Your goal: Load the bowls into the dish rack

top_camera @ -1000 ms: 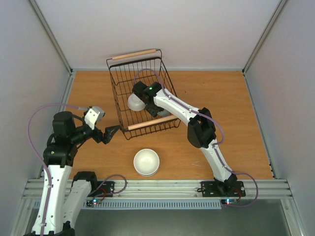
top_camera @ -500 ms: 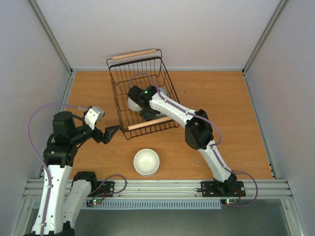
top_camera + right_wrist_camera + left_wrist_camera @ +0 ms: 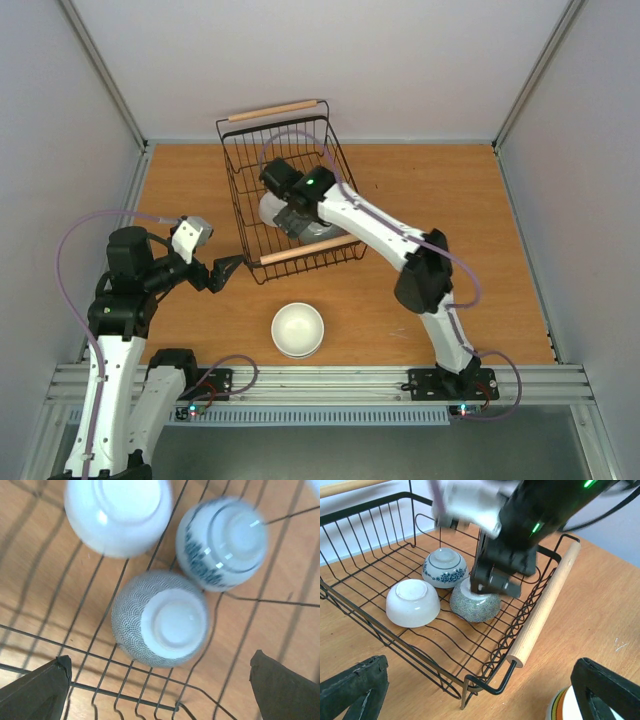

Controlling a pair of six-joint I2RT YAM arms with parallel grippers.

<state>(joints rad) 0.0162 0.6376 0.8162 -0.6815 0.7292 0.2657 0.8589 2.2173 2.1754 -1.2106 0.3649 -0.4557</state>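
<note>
Black wire dish rack (image 3: 545, 605), we count three upturned inside, one white bowl (image 3: 412, 602), one blue-and-white bowl (image 3: 445, 567), one grey speckled bowl (image 3: 160, 617), right gripper (image 3: 160, 690) above it, jaws wide, empty, left gripper (image 3: 230, 270) wide too, empty, one bowl stack (image 3: 298, 330) outside.

One dish rack (image 3: 240, 190) stands on the worktop (image 3: 480, 250). It has two wooden handles, a far handle (image 3: 272, 110) and a near handle (image 3: 310, 250). Three bowls lie upside down inside the rack: one plain white bowl (image 3: 412, 602), one blue-and-white bowl (image 3: 445, 567) and one grey speckled bowl (image 3: 475, 605). In front of the rack sits one stack of bowls (image 3: 298, 329), white on top with an orange rim beneath. How many bowls it holds cannot be told.
</note>
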